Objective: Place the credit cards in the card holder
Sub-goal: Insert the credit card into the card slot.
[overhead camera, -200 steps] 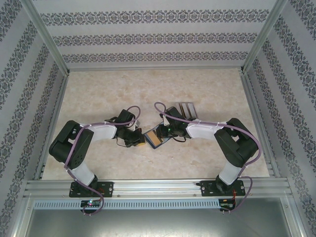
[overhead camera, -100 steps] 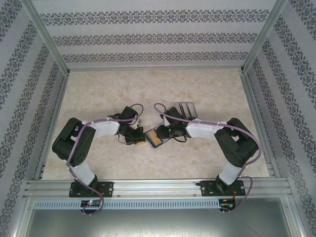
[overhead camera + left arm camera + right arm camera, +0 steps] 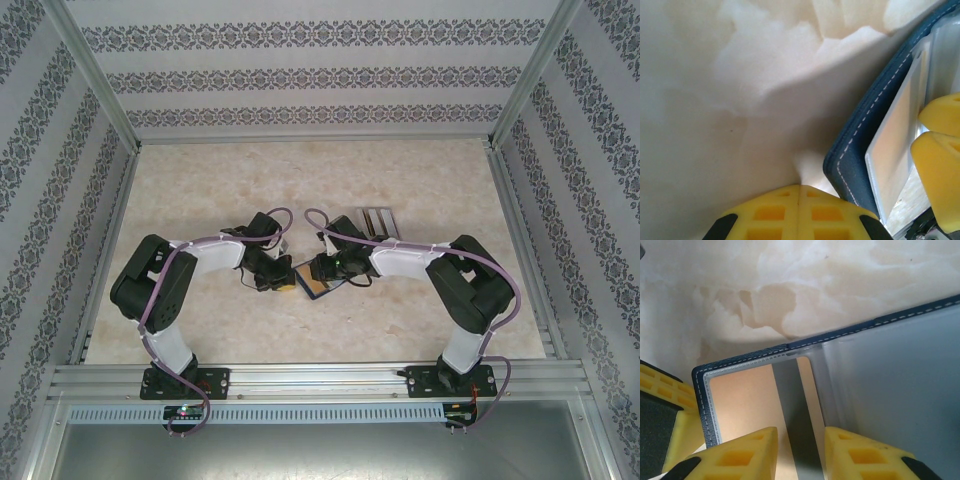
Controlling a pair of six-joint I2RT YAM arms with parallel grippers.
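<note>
The card holder lies open on the table between the two arms, navy outside with a pale grey inside. A yellow-orange credit card with a grey stripe sits in its left pocket, behind a clear window. My right gripper hovers open over that card, the stripe showing in the gap between its fingers. My left gripper is shut on nothing, its tips low at the table just left of the holder's stitched edge. In the top view the left gripper and the right gripper face each other across the holder.
A clear slotted plastic rack stands just behind the right forearm. Marbled tabletop stretches open toward the back. Patterned walls and metal rails fence the table on three sides.
My right gripper's jaws have parted and it has slid a little left over the holder. The left arm's elbow has shifted right; its jaws stay together.
</note>
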